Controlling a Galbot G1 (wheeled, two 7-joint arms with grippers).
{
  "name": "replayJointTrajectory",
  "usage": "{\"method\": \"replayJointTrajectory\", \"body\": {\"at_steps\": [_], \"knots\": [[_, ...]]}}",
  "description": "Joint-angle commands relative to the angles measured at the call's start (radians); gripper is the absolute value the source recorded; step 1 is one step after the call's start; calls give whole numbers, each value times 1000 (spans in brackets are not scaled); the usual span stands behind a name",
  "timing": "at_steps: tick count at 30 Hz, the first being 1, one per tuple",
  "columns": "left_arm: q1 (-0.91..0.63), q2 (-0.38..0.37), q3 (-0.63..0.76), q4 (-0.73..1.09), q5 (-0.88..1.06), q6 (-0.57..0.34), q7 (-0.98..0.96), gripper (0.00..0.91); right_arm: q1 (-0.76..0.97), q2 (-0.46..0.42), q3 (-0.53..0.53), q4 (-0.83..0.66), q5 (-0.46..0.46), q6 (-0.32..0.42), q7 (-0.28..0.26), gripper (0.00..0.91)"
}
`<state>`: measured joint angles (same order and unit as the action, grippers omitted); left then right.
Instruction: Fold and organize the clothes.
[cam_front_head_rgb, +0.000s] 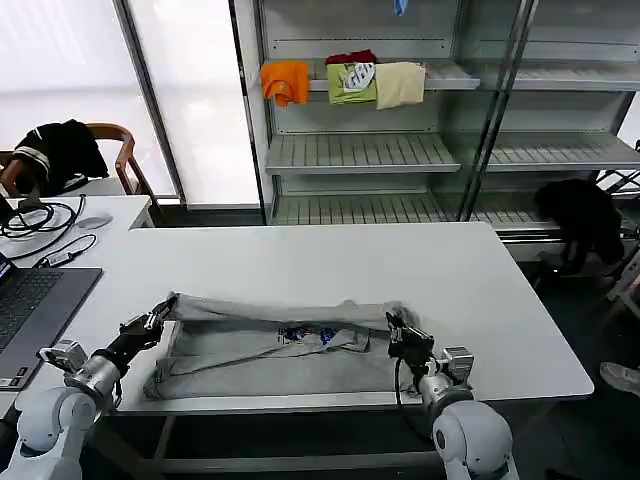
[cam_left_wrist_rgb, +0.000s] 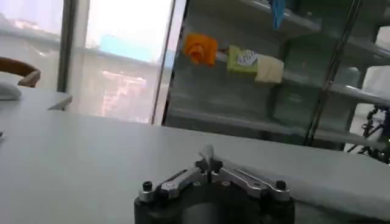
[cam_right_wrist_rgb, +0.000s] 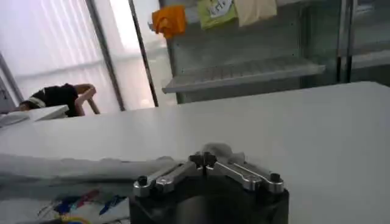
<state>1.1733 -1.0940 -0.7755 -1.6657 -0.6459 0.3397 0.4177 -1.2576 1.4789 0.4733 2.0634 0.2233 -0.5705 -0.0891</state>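
The soft, light grey T-shirt (cam_front_head_rgb: 270, 350) lies half folded on the smooth white surface (cam_front_head_rgb: 330, 265), its far edge rolled into a long rumpled ridge stretched between the two hands. The left hand (cam_front_head_rgb: 160, 315) is pinched tight on one end of that ridge and the right hand (cam_front_head_rgb: 393, 327) on the other, a small multicolour print (cam_front_head_rgb: 305, 335) showing on the flat cloth between them.
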Motion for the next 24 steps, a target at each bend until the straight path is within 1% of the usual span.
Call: {"method": "replayJointTrajectory", "body": {"at_steps": [1,7,15,16,17,18,19,20,21,22,23,24], "knots": [[27,0,-13,-17,-2,4,15,10,-52,-23,10,38,16,-4,1,0],[73,-8,-31,-53,24,28,20,10,-81,-18,7,42,7,5,1,0],[115,-19,-32,-82,131,26,26,10,-107,-28,6,44,-13,12,-4,0],[118,-20,-32,-83,151,23,28,20,-109,-26,6,43,-21,14,-7,191],[120,-20,-32,-86,183,23,29,20,-111,-26,5,42,-30,15,-7,715],[121,-21,-31,-88,218,21,27,20,-113,-26,2,39,-50,18,-3,907],[123,-22,-31,-89,224,18,28,20,-114,-25,2,38,-56,18,-1,907],[126,-22,-30,-94,230,21,21,20,-115,-21,0,34,-80,20,1,907],[126,-24,-30,-99,254,21,19,50,-118,-18,-1,29,-103,30,4,907],[128,-26,-31,-101,272,18,19,715,-119,-16,-2,28,-114,31,5,907],[131,-25,-31,-108,279,18,17,907,-120,-15,-4,26,-133,35,9,907],[134,-25,-30,-111,294,18,13,907,-121,-14,-6,21,-177,45,13,907]]}}
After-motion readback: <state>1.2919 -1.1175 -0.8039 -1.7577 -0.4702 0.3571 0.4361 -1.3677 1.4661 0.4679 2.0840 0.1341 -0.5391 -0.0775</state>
